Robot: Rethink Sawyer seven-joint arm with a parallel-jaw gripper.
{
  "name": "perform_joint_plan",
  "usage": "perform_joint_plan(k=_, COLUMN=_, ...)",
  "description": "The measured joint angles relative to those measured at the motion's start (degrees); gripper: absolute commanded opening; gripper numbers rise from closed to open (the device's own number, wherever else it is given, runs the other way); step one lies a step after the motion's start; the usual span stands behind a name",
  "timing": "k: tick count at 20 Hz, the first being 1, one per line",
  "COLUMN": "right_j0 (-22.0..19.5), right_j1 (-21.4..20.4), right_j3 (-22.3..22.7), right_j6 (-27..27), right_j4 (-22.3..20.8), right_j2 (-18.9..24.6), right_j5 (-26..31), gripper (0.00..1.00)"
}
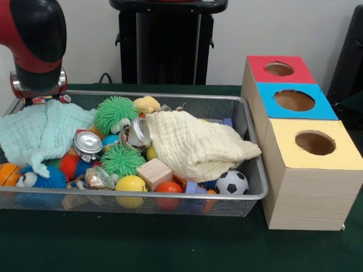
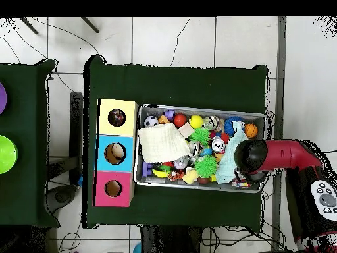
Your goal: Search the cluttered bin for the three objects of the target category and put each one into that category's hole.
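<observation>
Toys crowd the bin (image 1: 249,122) beside the gripper (image 1: 42,99), its grip impossible to judge, with something colourful visibly in the yellow box already.

So on my end I've got two feeds. The front one sits low across the table (image 1: 170,249) and faces the robot's pedestal (image 1: 164,39), close enough that the bin (image 1: 255,195) and the three coloured hole boxes (image 1: 306,170) fill most of the frame, with the arm (image 1: 34,39) poking in at top left. The overhead one hangs high, looking straight down, much farther out, so I get the whole table (image 2: 178,85) plus floor tiles around it. Both catch the bin (image 2: 197,110), the boxes (image 2: 100,153) and the arm (image 2: 283,155), just turned half round between them.
</observation>
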Motion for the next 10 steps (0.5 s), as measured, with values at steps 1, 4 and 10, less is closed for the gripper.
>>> perform_joint_plan(k=1, right_j0=0.0, right_j1=0.1, right_j3=0.0, right_j6=0.0, right_j4=0.0, right_j2=0.0, right_j5=0.0, gripper=1.00)
perform_joint_plan(k=4, right_j0=0.0, right_j1=0.3, right_j3=-0.1, right_j6=0.0, right_j4=0.0, right_j2=-0.1, right_j5=0.2, gripper=1.00)
perform_joint_plan(k=10, right_j0=0.0, right_j1=0.5, right_j3=-0.1, right_j6=0.0, right_j4=0.0, right_j2=-0.1, right_j5=1.3, gripper=0.00)
